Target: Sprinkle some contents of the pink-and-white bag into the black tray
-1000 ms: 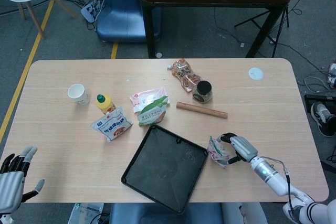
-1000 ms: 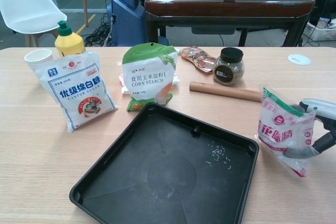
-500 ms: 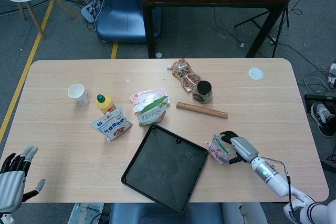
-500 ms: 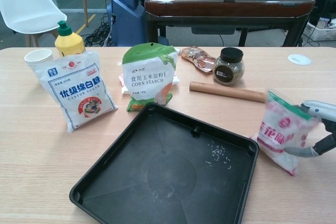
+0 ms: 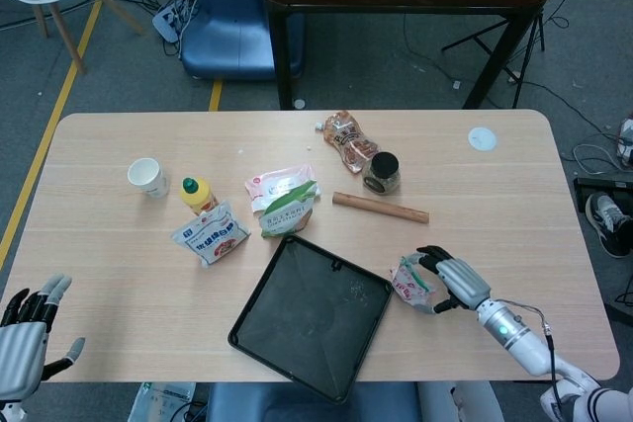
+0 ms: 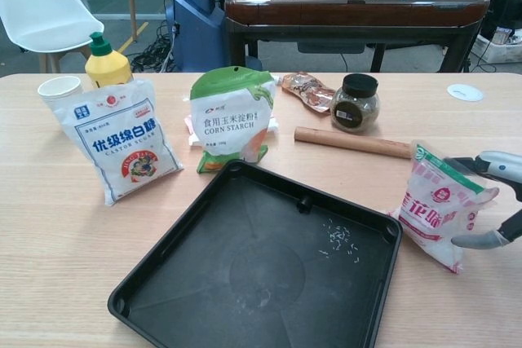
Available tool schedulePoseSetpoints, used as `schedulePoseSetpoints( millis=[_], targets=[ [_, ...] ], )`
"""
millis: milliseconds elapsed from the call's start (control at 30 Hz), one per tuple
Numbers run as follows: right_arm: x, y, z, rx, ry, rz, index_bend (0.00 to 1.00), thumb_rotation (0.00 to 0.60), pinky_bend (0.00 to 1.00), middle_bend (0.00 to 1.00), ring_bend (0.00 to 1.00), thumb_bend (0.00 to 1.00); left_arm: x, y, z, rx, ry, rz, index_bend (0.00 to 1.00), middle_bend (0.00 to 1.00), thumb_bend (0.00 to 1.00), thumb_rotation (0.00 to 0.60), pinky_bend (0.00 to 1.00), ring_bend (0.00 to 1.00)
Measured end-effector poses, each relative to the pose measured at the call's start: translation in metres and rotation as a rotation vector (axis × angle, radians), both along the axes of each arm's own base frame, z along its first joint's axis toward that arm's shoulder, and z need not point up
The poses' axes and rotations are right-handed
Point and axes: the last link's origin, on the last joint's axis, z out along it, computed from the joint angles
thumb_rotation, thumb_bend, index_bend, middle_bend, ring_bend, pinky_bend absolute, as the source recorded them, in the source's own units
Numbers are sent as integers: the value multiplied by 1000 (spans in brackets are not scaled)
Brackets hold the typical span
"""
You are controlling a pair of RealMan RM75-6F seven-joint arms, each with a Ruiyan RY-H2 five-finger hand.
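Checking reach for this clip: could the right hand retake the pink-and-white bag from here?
Probably yes: the right hand sits open right beside the pink-and-white bag, with nothing between them.

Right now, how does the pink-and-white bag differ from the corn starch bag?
The pink-and-white bag leans at a tilt right of the black tray; the corn starch bag stands upright behind it. One is pink and white, the other green, white and orange. The right robot hand flanks the first; nothing touches the second. Both are soft printed pouches.
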Motion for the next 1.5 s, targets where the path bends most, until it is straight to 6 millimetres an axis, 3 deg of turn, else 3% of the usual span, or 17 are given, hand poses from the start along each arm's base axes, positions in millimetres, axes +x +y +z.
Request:
schedulePoseSetpoints(
  millis=[467,833,967,1233,1500],
  targets=[
    [-2,20,29,-93,55,17,206,600,18,205,90,183,-2,0,1,4,-9,-7,97,107,248,600,55,145],
    [-6,25,74,-302,74,-18,205,600,16,204,90,182,-6,3,6,22,-10,-8,97,108,248,600,55,145],
    [-9,30,90,-379,134,-28,205,600,30,257,121,214,-7,5,8,27,-13,-11,97,108,248,600,55,144],
    [-10,53,127,-576,323,-66,216,600,63,294,153,250,-6,7,5,31,-27,-35,97,107,248,600,55,144],
    [-7,82,150,-672,369,-146,238,600,64,296,155,249,0,7,2,27,-30,-68,97,107,248,600,55,144]
  ],
)
